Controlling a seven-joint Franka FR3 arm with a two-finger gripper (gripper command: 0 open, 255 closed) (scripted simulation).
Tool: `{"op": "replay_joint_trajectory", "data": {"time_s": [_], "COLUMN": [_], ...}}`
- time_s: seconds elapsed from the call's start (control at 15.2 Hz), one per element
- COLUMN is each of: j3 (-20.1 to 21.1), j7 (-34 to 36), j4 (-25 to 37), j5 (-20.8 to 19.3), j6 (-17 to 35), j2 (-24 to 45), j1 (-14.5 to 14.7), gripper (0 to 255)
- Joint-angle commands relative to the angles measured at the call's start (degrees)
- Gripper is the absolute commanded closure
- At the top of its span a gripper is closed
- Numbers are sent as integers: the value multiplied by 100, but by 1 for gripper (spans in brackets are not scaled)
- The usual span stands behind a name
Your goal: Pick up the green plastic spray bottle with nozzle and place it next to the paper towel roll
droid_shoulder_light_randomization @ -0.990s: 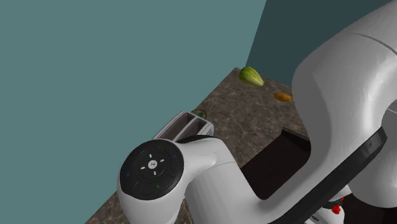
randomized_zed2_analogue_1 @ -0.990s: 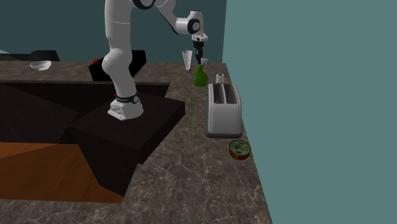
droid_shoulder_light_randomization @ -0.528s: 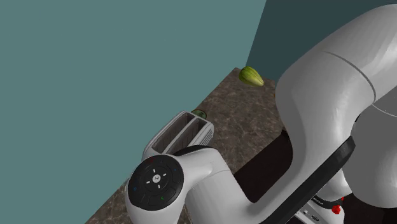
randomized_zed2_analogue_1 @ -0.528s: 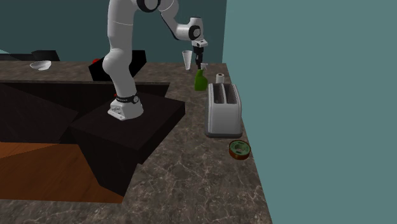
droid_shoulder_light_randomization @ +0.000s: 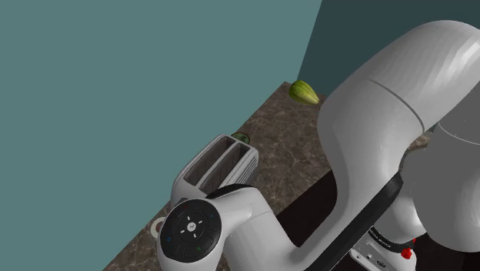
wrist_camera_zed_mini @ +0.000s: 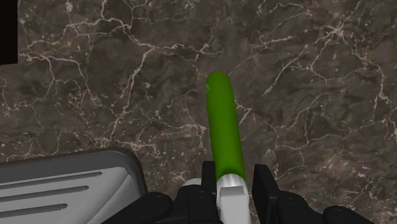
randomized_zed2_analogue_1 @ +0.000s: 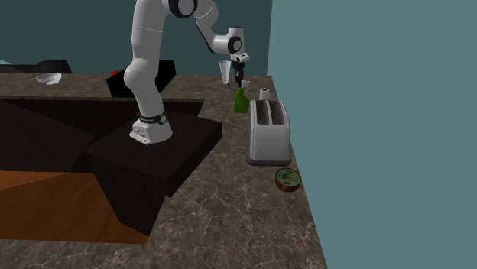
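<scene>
A: Where's the hand [randomized_zed2_analogue_1: 239,75]?
B: Over the far end of the table [randomized_zed2_analogue_1: 229,218], pointing down, close to the teal wall [randomized_zed2_analogue_1: 367,92]. The arm [randomized_zed2_analogue_1: 145,53] stands on the black stand [randomized_zed2_analogue_1: 153,153] and bends over towards it.
A: Grip?
B: Clamped. The wrist view has both black fingers [wrist_camera_zed_mini: 207,179] closed onto the white nozzle top of the spray bottle [wrist_camera_zed_mini: 223,124], with the green body hanging away from them over the marbled surface.
A: Bottle location?
B: In the second exterior view it's upright under the hand, just beyond the far end of the toaster [randomized_zed2_analogue_1: 267,131]. It's near the paper towel roll [randomized_zed2_analogue_1: 264,94], on that view's left of it, with a small gap between them. Can't tell whether its base touches the table.
A: Anything else nearby?
B: There's a cone-shaped glass [randomized_zed2_analogue_1: 225,71] behind the hand and a green ring-shaped item [randomized_zed2_analogue_1: 288,179] on the near side of the toaster. A white bowl [randomized_zed2_analogue_1: 49,78] sits well off at that view's left. Shoulder view — the arm's white links are up front with the toaster behind them, and a striped green fruit [droid_shoulder_light_randomization: 304,92] at the table's far corner.
</scene>
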Motion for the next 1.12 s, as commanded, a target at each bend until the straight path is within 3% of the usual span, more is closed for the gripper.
{"op": "replay_joint_trajectory", "data": {"time_s": [0.0,0.2,0.26,0.59,0.86,1.06], "j3": [-4,-4,-4,-4,327,321], "j7": [5,5,5,5,-401,-403], "j4": [-2,-2,-2,-2,41,41], "j5": [-8,-8,-8,-8,603,605], "j6": [9,9,9,9,-504,-503], "j2": [5,5,6,6,-605,-607], "j1": [3,3,3,3,-265,-259], "gripper": [255,255,0,0,0,0]}}
